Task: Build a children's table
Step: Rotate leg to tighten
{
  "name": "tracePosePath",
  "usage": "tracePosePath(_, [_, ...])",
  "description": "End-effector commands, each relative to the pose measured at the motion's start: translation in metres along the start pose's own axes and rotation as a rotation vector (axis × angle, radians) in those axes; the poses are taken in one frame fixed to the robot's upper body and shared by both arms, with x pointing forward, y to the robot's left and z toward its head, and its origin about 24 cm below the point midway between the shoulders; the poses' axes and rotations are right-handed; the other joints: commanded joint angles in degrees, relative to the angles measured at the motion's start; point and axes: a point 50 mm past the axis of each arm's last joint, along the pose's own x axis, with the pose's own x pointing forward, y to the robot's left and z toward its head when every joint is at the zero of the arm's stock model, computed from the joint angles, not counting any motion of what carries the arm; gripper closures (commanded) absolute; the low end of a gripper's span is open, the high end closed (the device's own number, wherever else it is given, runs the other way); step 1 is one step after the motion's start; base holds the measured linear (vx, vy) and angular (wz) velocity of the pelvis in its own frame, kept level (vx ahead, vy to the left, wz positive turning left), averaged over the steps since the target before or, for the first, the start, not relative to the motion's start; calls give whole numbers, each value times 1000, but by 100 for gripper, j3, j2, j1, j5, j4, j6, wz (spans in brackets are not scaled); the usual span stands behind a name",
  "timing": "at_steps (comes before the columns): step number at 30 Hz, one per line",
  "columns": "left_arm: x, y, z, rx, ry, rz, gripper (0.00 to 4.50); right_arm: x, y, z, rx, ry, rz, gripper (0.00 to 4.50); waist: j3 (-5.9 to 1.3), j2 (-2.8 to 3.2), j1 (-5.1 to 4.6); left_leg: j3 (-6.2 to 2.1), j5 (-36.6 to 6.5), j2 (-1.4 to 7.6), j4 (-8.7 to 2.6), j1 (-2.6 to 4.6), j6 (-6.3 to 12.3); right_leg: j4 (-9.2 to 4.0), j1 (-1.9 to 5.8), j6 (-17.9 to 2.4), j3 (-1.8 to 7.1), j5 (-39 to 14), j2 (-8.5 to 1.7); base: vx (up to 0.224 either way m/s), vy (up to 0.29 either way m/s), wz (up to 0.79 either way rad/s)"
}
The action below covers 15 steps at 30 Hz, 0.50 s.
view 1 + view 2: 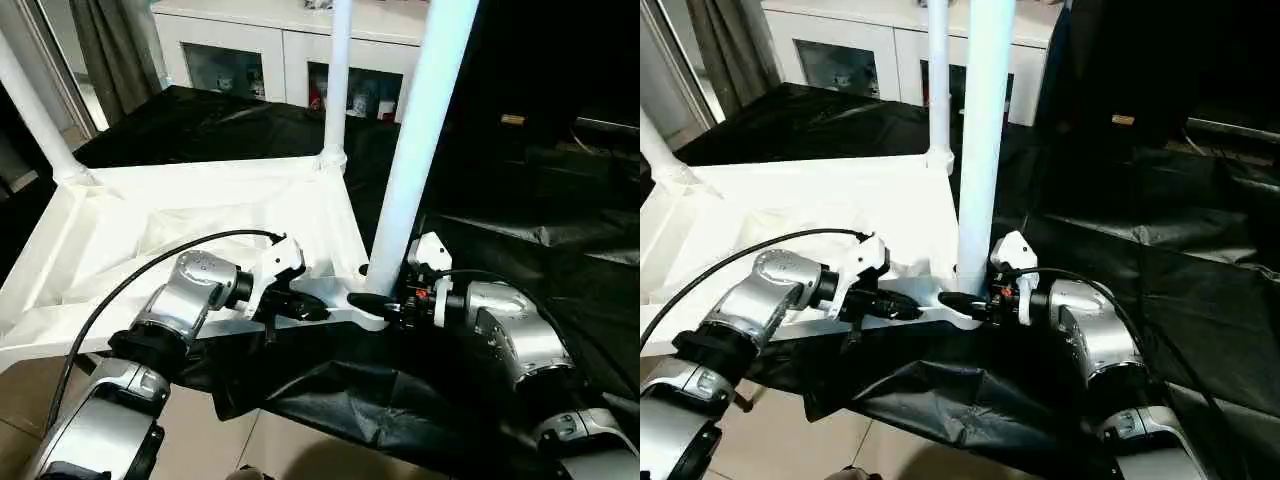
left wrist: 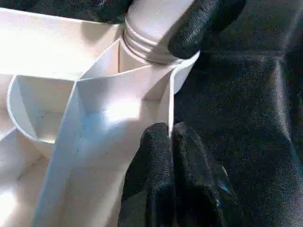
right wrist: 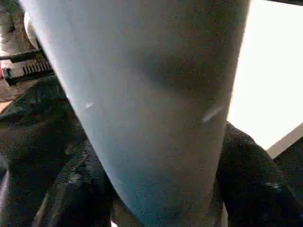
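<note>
The children's table lies upside down on a black cloth, its ribbed underside facing up. One white leg stands in the far left corner socket and another in the back one. A third leg stands upright in the near corner socket, with its threaded base showing above the socket. My left gripper is shut on the thin rim wall just beside that corner. My right gripper clasps the base of the near leg, with a black finger pressed on each side.
The black cloth covers the work surface and hangs over its front edge above a tiled floor. A white glass-door cabinet stands behind the table. A grey curtain hangs at the back left.
</note>
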Motion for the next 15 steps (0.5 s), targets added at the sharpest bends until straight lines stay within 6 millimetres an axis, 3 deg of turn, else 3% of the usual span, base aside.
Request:
tracePosePath(1, [-2, 1, 6, 31, -24, 23, 450, 6, 4, -1, 12, -11, 7, 207, -375, -61, 10, -83, -1441, 203, -385, 127, 188, -352, 260, -1322, 215, -1295, -325, 0, 0, 0])
tracePosePath(4, [1, 4, 7, 32, -34, 87, 450, 11, 1, -8, 37, -4, -105, 210, -371, -54, 4, -83, -1432, 197, -388, 127, 168, -354, 253, -1318, 214, -1295, -324, 0, 0, 0])
tracePosePath(8, [9, 13, 9, 18, -37, 225, 450, 19, -5, -21, 76, 32, -316, 210, -355, -21, -39, -108, -1677, 175, -421, 146, -33, -406, 235, -1190, 214, -1702, -341, 0, 0, 0])
tracePosePath(15, [42, 20, 31, -31, -112, 403, 450, 45, -2, -32, 187, 41, -572, 211, -321, 12, -85, -131, -2247, 160, -449, 218, -196, -516, 178, -970, 226, -2296, -329, 0, 0, 0])
